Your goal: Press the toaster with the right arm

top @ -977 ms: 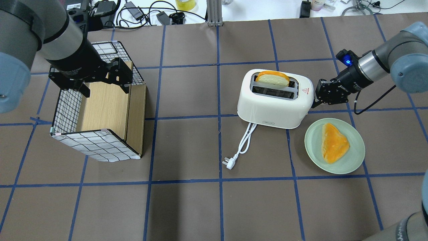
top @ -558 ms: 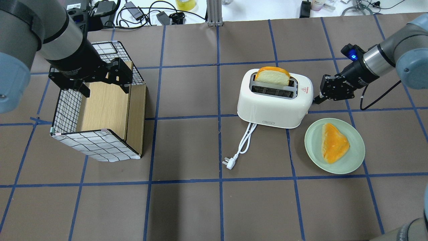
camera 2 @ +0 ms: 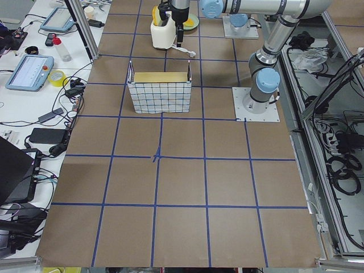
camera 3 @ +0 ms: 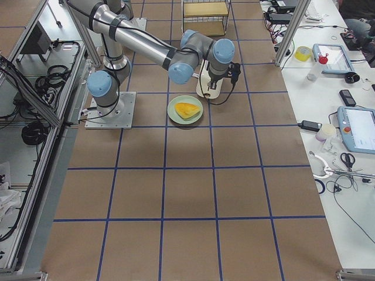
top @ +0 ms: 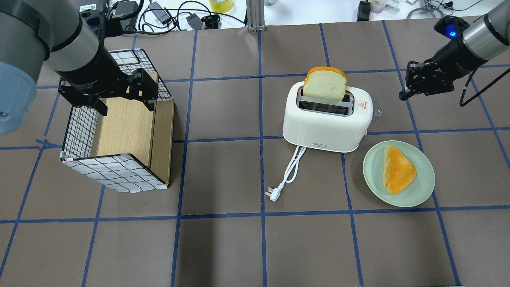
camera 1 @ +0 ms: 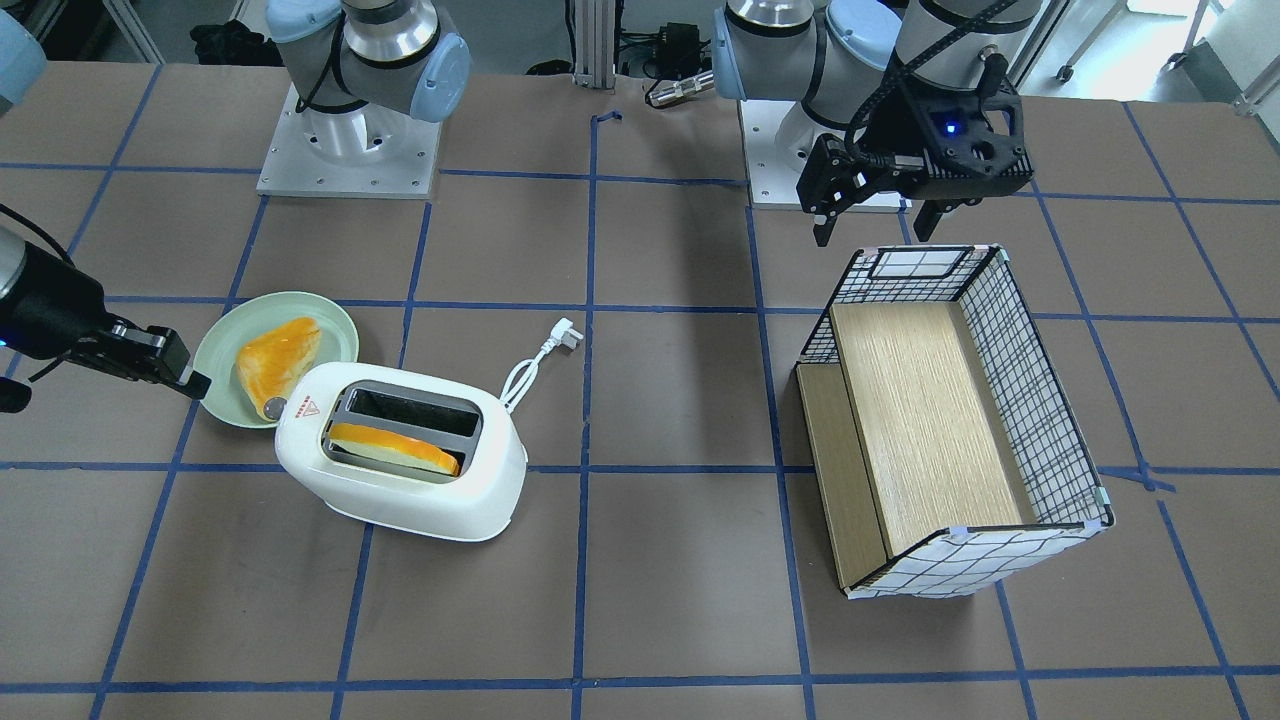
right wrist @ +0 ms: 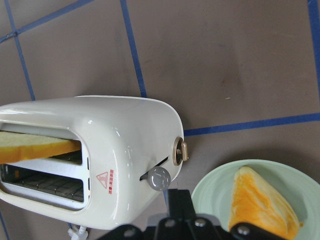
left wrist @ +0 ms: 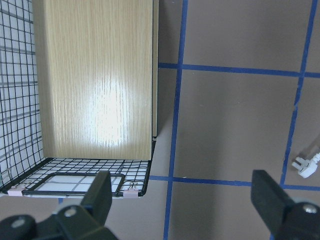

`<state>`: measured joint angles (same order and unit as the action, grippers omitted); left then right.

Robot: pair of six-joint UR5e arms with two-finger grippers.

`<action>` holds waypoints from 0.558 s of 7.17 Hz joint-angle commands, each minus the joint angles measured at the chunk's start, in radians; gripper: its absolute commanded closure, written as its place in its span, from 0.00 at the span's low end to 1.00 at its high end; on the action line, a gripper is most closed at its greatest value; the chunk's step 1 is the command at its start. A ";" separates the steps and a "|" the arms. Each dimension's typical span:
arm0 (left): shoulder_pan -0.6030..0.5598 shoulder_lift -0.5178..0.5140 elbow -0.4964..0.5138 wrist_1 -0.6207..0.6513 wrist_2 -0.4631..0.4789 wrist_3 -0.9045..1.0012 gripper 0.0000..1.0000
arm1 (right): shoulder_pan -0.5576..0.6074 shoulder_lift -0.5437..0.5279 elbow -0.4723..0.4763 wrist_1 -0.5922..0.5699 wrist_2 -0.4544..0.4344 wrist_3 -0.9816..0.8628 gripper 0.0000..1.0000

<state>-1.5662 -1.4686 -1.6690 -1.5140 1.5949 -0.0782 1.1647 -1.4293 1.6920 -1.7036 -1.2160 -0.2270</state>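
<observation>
Right hand (top: pixel 403 95), pinched closed, now back off toaster (top: pixel 326 123); long axis left-right, lever end (right wrist: pixel 159 178) toward it.

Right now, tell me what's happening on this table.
The right claw, shut, hangs clear of the toaster, off one end, touching nothing. A bread slice stands tall out of one slot. A second slice lies on the plate beside it. The left claw hovers open over the wire box.
</observation>
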 commanded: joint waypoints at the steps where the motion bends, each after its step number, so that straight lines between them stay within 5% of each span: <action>1: 0.000 -0.001 0.000 0.000 0.000 0.000 0.00 | 0.006 -0.087 -0.015 0.018 -0.068 0.008 0.87; 2: 0.000 0.001 0.000 0.000 -0.001 0.000 0.00 | 0.026 -0.115 -0.044 0.041 -0.135 -0.003 0.60; 3: 0.000 0.001 0.000 0.000 -0.001 0.000 0.00 | 0.053 -0.126 -0.089 0.077 -0.193 -0.009 0.01; 4: 0.000 -0.001 0.000 0.000 0.000 0.000 0.00 | 0.084 -0.125 -0.132 0.105 -0.204 0.000 0.00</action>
<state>-1.5662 -1.4685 -1.6690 -1.5140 1.5943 -0.0782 1.2146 -1.5466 1.6096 -1.6334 -1.3848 -0.2307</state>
